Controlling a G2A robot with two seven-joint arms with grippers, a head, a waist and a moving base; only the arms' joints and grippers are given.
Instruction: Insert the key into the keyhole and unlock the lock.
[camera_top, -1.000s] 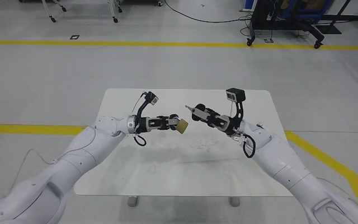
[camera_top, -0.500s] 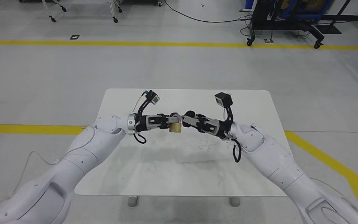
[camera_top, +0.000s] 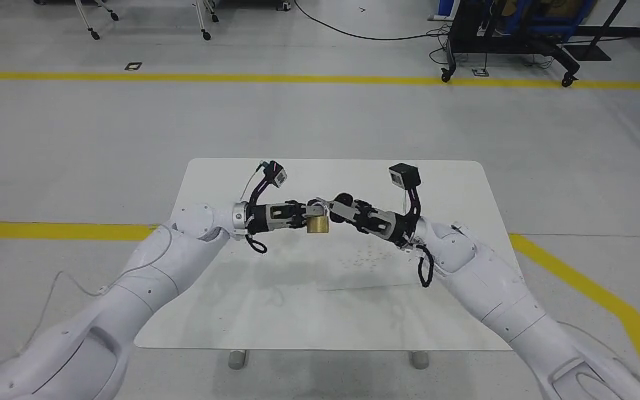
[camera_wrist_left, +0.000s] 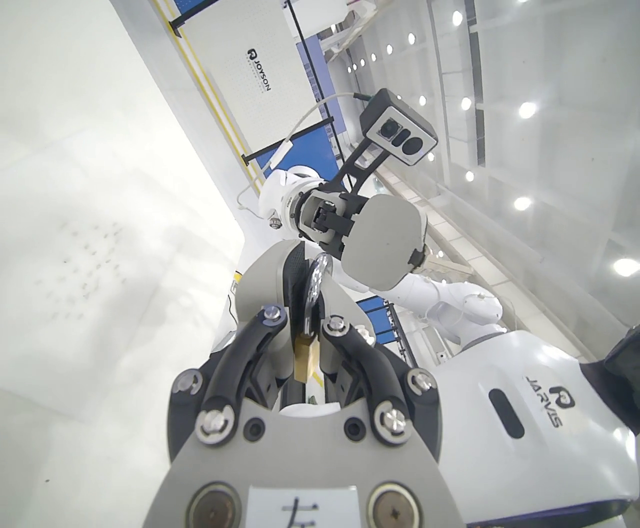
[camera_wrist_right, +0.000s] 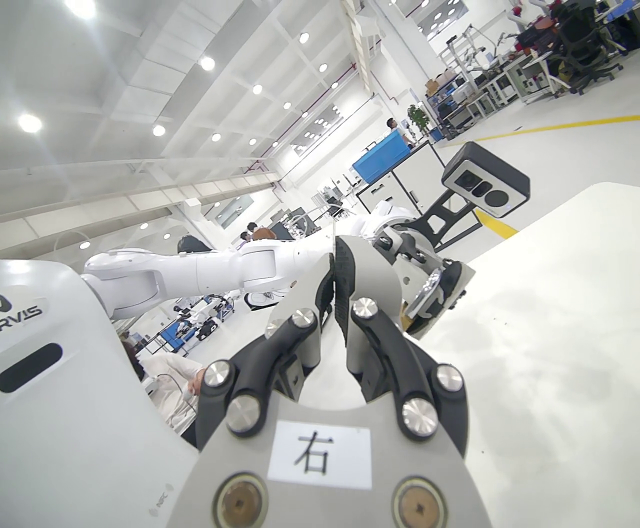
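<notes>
A brass padlock with a silver shackle hangs above the middle of the white table, and my left gripper is shut on it. In the left wrist view the brass body sits deep between the fingers, with the shackle at the tips of my left gripper. My right gripper is shut on the key and meets the lock from the right. The key's thin edge sticks out past the tips of my right gripper. Beyond it are the lock's shackle and brass body. The keyhole is hidden.
Faint dark specks mark the tabletop right of centre. Around the table is grey floor with yellow lines, and a wheeled rack stands far back right.
My right gripper has moved left with the key until it meets the padlock. The left gripper has turned the lock from tilted to hanging and shifted slightly right.
</notes>
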